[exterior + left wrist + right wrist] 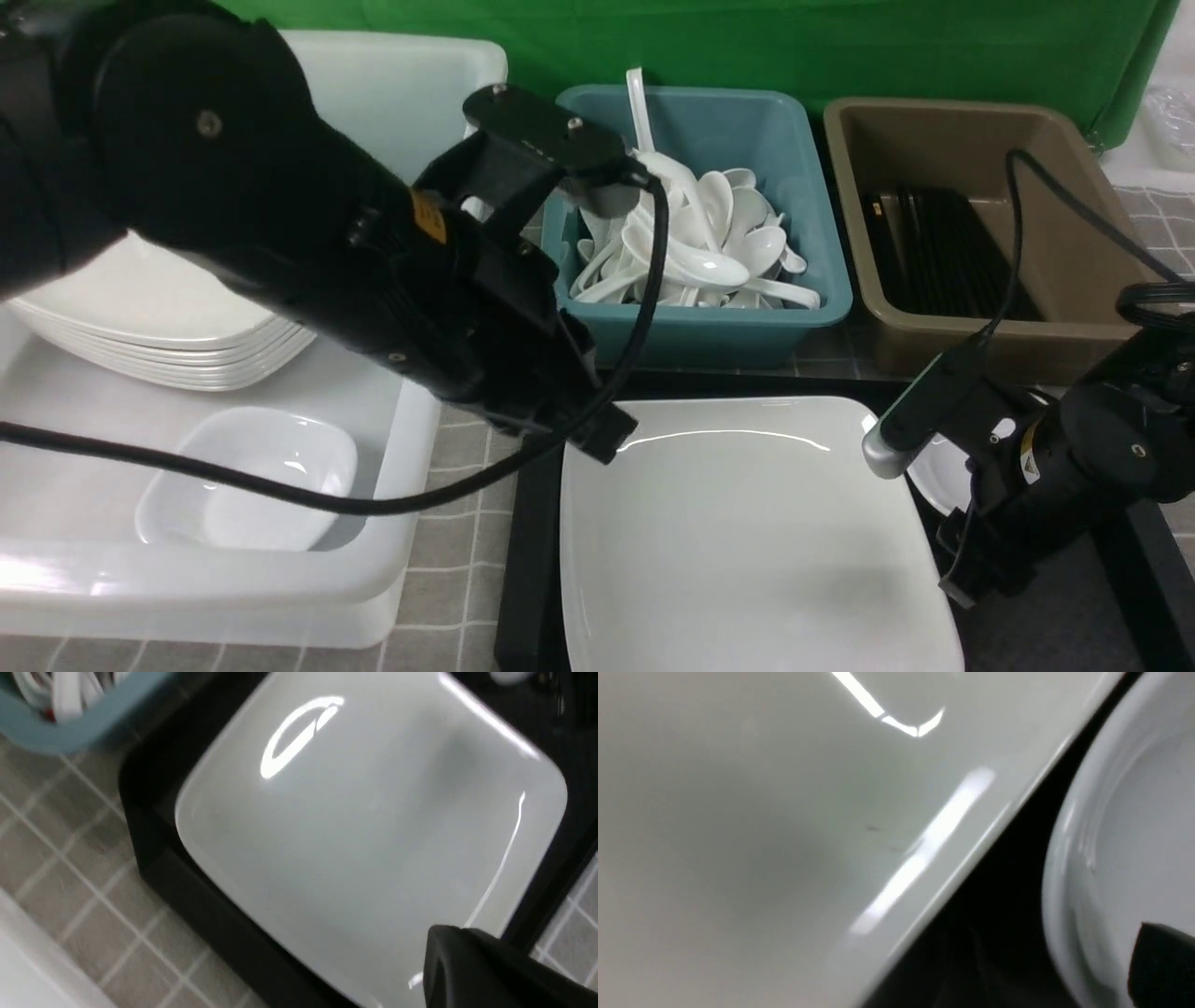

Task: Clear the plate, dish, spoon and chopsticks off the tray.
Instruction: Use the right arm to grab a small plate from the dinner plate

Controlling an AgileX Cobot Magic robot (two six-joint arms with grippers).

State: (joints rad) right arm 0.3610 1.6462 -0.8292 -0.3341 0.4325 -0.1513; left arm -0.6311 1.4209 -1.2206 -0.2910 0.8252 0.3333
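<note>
The large white plate (747, 532) lies on the black tray (526, 569). It also shows in the left wrist view (355, 835) and the right wrist view (738, 835). My left gripper (605, 437) hangs over the plate's far left corner; only one finger (472, 970) shows. A small white dish (938, 471) sits on the tray to the right of the plate, partly hidden by my right arm. My right gripper (966, 579) is low at the dish (1134, 835); one finger (1167, 966) shows over it. No spoon or chopsticks show on the tray.
A white bin (280, 597) at the left holds stacked plates (159, 317) and a small dish (252, 485). A teal bin (822, 280) behind the tray holds several spoons (709, 243). A brown bin (1074, 243) at the back right holds black chopsticks (943, 252).
</note>
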